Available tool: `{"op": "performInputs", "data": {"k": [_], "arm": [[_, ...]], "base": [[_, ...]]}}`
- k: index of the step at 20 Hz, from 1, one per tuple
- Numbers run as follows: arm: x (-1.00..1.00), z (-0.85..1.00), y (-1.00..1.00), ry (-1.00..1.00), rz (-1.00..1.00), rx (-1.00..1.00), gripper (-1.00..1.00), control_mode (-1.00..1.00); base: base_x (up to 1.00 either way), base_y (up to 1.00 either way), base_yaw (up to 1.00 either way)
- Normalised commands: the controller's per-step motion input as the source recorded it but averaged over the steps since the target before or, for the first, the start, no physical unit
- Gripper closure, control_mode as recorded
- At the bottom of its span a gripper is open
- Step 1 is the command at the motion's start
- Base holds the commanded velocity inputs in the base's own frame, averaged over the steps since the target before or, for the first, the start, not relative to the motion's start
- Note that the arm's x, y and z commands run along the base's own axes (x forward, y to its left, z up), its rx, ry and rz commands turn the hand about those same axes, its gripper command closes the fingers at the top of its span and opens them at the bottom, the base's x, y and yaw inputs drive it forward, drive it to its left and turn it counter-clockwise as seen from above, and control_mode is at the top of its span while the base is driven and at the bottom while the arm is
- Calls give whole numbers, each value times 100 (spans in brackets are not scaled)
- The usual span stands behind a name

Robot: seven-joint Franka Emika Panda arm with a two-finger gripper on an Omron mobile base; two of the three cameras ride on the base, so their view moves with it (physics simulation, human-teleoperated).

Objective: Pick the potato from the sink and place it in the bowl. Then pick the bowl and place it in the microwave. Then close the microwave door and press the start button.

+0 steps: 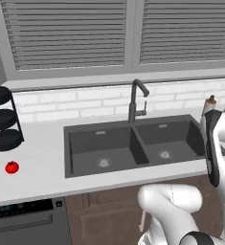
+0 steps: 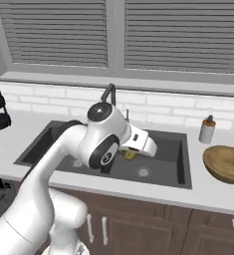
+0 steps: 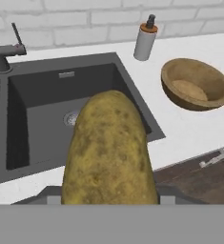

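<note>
While the sink is lying dark and bare in the white counter, the bowl is sitting on that counter to the right, and the gripper is gripping the potato above the right basin.

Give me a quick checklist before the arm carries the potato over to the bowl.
1. Potato in the hand: ok, it sits close up between the tips in the hand view.
2. Potato lifted off the sink floor: ok, it hangs above the right basin.
3. Bowl upright on the counter and empty: ok.
4. Soap bottle off the straight path: ok, it stands behind the bowl by the wall.
5. Grip firm enough for the swing: cannot tell.
</note>
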Motion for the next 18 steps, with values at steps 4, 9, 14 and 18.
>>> {"op": "performInputs", "data": {"k": [4, 9, 14, 18], "arm": [[0, 0, 0, 0, 0, 0, 100, 100], [0, 0, 0, 0, 0, 0, 100, 100], [0, 0, 0, 0, 0, 0, 100, 100], [0, 0, 0, 0, 0, 0, 100, 100]], "base": [[-49, -93, 0], [14, -55, 5], [29, -42, 12], [43, -22, 15]]}}
